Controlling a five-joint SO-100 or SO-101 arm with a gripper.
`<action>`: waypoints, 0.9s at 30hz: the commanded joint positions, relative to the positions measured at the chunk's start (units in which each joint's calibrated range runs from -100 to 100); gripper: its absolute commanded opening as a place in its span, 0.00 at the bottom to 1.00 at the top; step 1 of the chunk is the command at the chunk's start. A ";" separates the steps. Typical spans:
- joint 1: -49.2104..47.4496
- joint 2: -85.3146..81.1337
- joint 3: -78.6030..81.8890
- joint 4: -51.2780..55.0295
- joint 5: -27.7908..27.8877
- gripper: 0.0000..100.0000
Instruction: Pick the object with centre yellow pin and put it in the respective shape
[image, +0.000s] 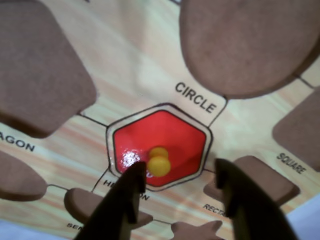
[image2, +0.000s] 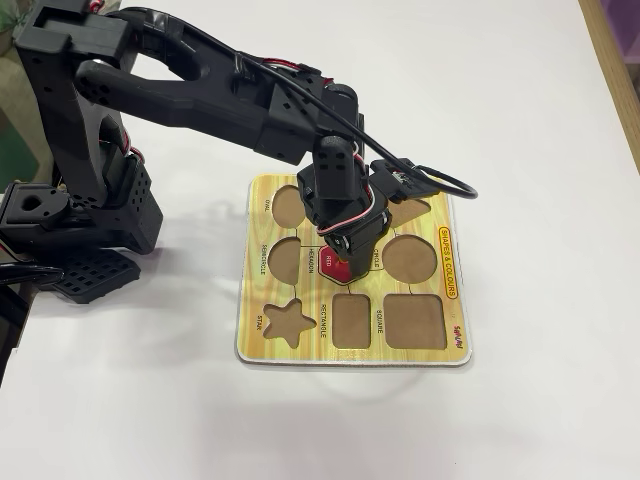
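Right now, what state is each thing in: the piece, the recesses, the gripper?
Red hexagonal wooden piece with yellow knob: seated flat in the hexagon recess, not held.
Yellow wood-grain shape board: flat on the white table.
Circle recess: empty.
Star recess: empty.
Gripper: open, fingers either side of the knob.

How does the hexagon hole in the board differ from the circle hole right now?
The hexagon hole is filled: the red piece with the yellow knob lies flat inside it. The circle hole is empty and shows bare brown. The hexagon hole has six straight sides; the circle hole is round and looks larger. Both are cut into the same yellow board.
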 joint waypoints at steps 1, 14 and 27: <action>0.83 -2.36 -1.89 -0.56 -0.06 0.19; 0.73 -17.01 -1.98 -0.39 -4.51 0.20; -0.15 -41.94 21.58 -0.56 -18.84 0.19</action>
